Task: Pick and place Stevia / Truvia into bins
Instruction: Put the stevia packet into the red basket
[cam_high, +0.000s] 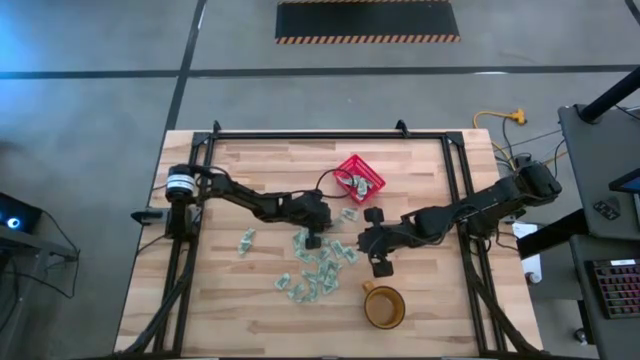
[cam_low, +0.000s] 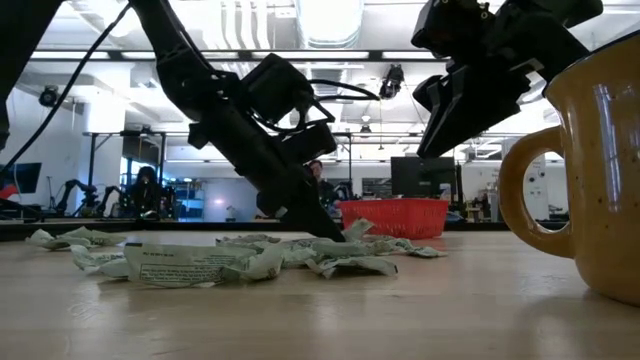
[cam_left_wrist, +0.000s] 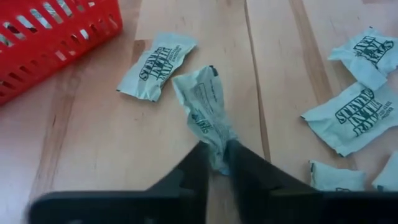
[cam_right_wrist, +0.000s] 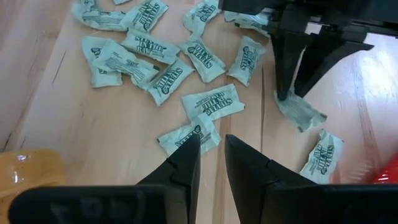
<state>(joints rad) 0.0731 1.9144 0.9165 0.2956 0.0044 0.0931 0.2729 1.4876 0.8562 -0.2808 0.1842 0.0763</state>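
The left gripper (cam_left_wrist: 214, 163) has its jaws pinched on 1 sachet (cam_left_wrist: 205, 115) lying on the bench just beside the basket (cam_left_wrist: 43, 37), probably to lift it in. The right gripper (cam_right_wrist: 211, 163) hangs near the pile, jaws slightly apart, empty.

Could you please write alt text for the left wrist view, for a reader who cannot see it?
The left gripper pinches one crumpled pale green sachet against the wooden table. Other sachets lie loose around it, and a corner of the red basket shows beyond.
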